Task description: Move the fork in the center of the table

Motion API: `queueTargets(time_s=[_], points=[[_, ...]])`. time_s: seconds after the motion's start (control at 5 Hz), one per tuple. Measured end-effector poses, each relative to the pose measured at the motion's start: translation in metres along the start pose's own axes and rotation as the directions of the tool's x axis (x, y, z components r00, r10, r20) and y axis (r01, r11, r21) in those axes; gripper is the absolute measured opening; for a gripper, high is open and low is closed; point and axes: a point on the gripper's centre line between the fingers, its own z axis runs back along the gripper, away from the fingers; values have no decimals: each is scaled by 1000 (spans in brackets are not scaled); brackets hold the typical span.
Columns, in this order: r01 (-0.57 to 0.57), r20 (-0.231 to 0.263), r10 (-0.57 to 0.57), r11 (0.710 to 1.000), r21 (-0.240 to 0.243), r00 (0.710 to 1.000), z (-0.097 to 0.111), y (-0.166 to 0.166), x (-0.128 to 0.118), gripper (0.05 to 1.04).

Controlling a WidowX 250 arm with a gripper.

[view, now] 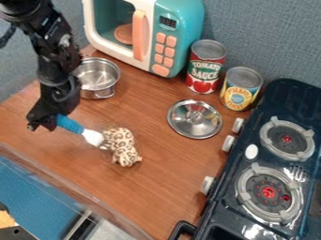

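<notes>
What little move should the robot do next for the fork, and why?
Maybe keep the hand on the blue-handled utensil, because the hand is right at that handle, and that utensil looks like the fork.

The wooden tabletop (160, 187) is looked down on at a slant from fairly close, with the view directed across it toward the blue-grey partition (270, 33) behind. The toy microwave (179, 33) is framed near 12 o'clock, the two-burner toy stove (282, 91) is cut off from 3 to 5 o'clock, and the blue surface (31, 192) is taken in toward 8 o'clock.
</notes>
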Motion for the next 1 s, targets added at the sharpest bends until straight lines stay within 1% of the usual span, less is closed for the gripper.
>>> queueTargets(time_s=[0.4, 0.8, 1.0], points=[[-5, 78, 5, 1000, 9, 997, 3, 12, 29, 422], [72, 116, -75, 997, 36, 990, 9, 20, 65, 422], [97, 119, -102, 994, 44, 988, 12, 19, 84, 422]])
